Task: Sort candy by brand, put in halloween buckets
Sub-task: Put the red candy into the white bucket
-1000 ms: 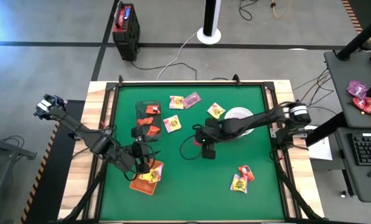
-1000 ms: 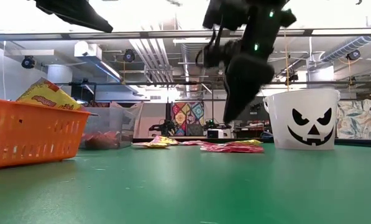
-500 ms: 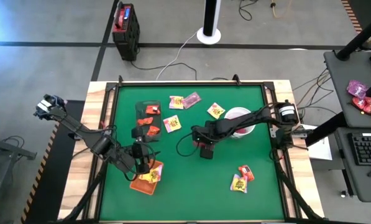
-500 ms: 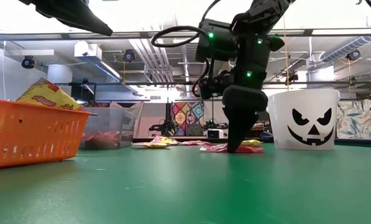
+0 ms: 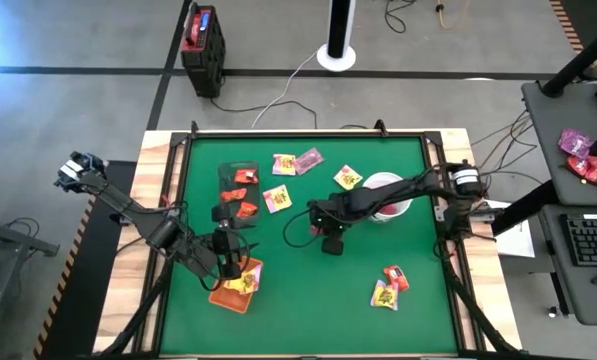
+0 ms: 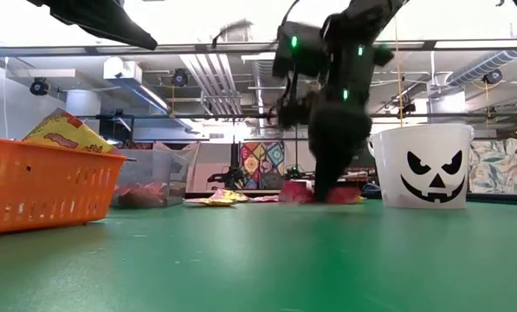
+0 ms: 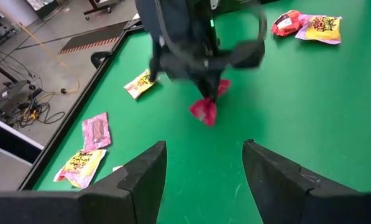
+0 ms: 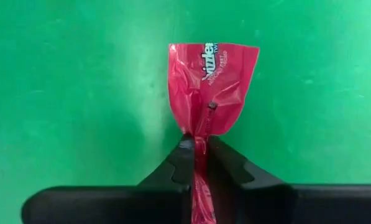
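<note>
My right gripper pinched tight on red candy wrapper above mid green table. White bucket just beside; orange tray under left gripper (fingers spread, empty). Ceiling pipes behind.

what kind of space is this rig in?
Looks like a robotics lab or workshop rather than a home. Bare ceiling ducts show beyond the table, cables trail over a taped concrete floor, and a desk with a keyboard stands beside the green table.
</note>
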Controlling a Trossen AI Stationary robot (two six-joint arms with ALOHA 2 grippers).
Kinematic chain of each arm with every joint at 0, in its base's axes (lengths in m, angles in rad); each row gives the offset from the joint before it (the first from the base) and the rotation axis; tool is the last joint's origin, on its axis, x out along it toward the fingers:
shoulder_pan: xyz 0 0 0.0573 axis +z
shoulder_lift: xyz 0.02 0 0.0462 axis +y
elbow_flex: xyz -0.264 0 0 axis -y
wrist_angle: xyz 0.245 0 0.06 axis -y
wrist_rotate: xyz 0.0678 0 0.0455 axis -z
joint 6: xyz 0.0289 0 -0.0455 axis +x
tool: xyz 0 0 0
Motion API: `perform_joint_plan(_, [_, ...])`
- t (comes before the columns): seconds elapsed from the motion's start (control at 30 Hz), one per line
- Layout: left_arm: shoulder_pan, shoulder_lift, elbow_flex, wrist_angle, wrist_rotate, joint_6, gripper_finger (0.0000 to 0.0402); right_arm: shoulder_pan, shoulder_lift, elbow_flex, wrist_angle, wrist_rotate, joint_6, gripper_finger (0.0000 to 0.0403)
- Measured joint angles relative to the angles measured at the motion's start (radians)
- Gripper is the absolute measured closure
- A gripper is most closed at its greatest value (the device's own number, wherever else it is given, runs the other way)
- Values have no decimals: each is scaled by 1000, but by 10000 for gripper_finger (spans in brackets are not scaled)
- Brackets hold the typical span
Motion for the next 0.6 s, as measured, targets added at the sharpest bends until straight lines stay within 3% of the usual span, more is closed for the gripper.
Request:
perform_joint_plan(0.17, [0, 0, 0, 2, 0, 0, 207, 0, -151, 72, -160, 51, 20, 385])
perform_joint_plan(0.3, [0, 0, 0, 9, 0, 0, 207, -1, -277, 122, -345, 199, 99, 385])
perform_joint_plan(0.43, [0, 0, 0, 13, 0, 0, 207, -15, -380, 133, -568, 385, 305, 386])
perform_joint_plan(0.6, [0, 0, 0, 17, 0, 0, 207, -30, -446, 102, -764, 405, 645, 383])
